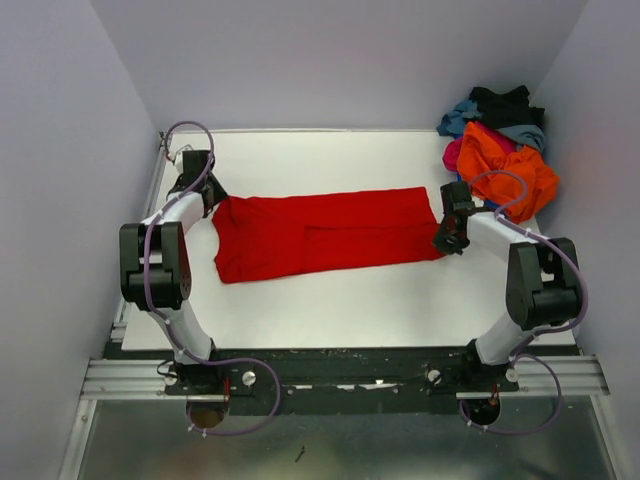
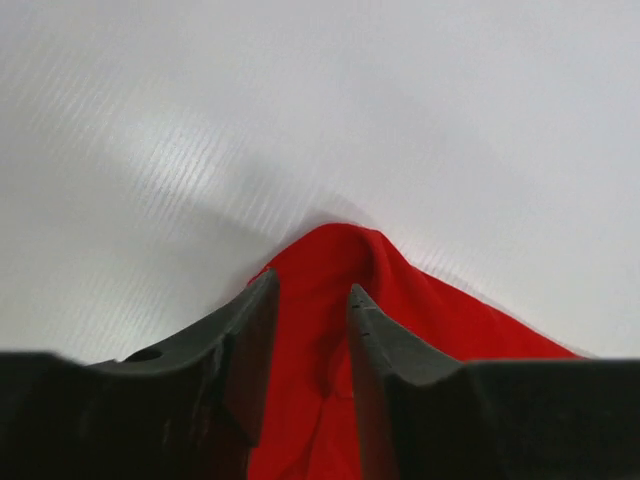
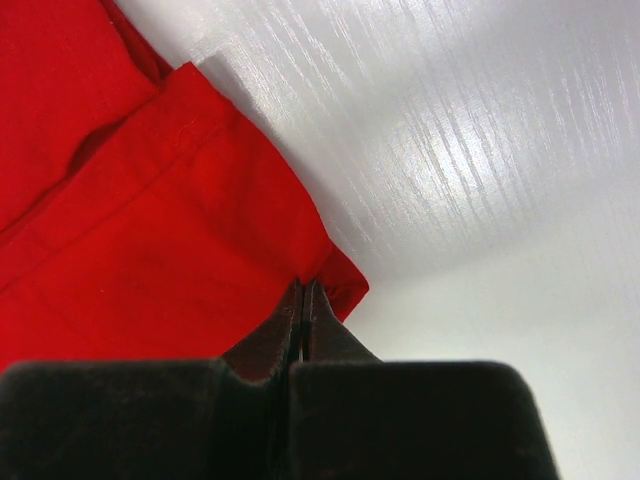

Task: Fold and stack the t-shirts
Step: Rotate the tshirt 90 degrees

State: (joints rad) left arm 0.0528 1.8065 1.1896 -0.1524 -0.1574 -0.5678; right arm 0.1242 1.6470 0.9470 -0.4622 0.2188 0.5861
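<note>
Your white table [image 1: 350, 300] sits boxed in by pale lilac walls [image 1: 330, 60]. The red t-shirt [image 1: 320, 235] lies stretched lengthwise across its middle. At the far right corner is a heap of t-shirts [image 1: 500, 150] in orange, magenta, blue and black, its near edge hidden behind your right arm. Your left gripper [image 2: 312, 290] stands partly apart astride the shirt's left corner; whether it pinches cloth cannot be told. Your right gripper [image 3: 302, 292] is pressed closed, its tips at the shirt's right hem.
</note>
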